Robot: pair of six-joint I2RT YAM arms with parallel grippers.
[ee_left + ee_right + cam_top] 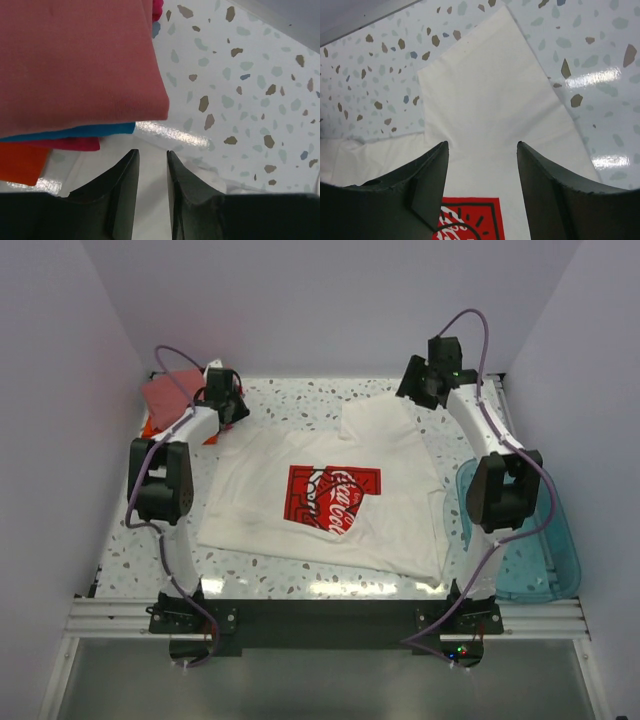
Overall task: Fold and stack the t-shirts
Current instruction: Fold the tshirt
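Showing your white t-shirt [330,495] partly folded on the table [290,405], your right gripper [482,146] above its far flap, fingers spread wide, your left gripper [152,154] near the salmon-topped folded stack [75,60], fingers narrowly parted, both holding nothing

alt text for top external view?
A white t-shirt with a red chest print lies partly folded on a speckled table. The left gripper and right gripper hover open at its far edge; folded shirts far left, teal bin right.
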